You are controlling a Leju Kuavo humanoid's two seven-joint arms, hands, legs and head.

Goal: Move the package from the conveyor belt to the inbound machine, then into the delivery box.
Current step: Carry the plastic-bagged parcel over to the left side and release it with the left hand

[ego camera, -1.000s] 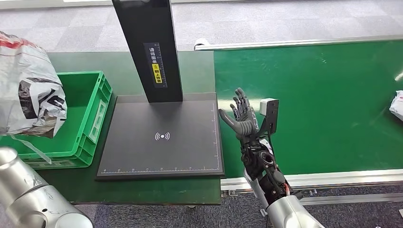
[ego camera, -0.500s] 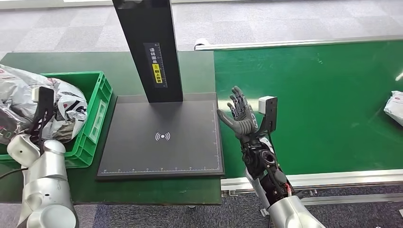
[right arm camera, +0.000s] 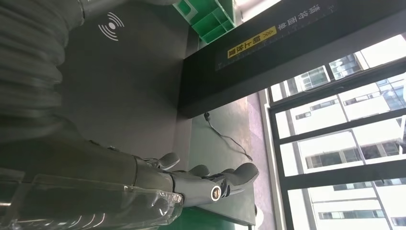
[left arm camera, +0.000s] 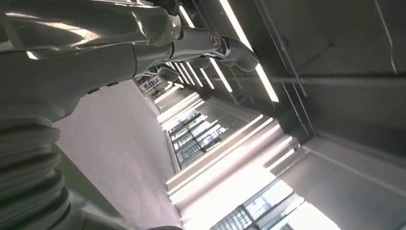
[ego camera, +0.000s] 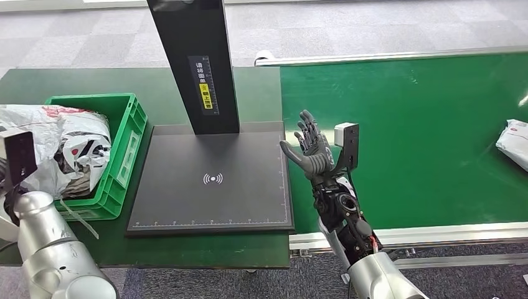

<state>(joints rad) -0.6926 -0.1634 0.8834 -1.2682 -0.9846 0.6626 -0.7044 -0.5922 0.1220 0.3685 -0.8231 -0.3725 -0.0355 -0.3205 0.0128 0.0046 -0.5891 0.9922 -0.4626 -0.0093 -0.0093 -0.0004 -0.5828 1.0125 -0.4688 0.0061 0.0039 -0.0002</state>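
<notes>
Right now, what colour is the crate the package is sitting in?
Green. The crate holding the package shows best in the head view.

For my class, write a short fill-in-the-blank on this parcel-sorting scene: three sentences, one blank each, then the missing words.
1. The grey package lies in the ______ crate.
2. The right hand hovers with its fingers spread, holding ______.
3. A white package lies on the green ______ at the right edge of the head view.

Missing words: green; nothing; belt
</notes>
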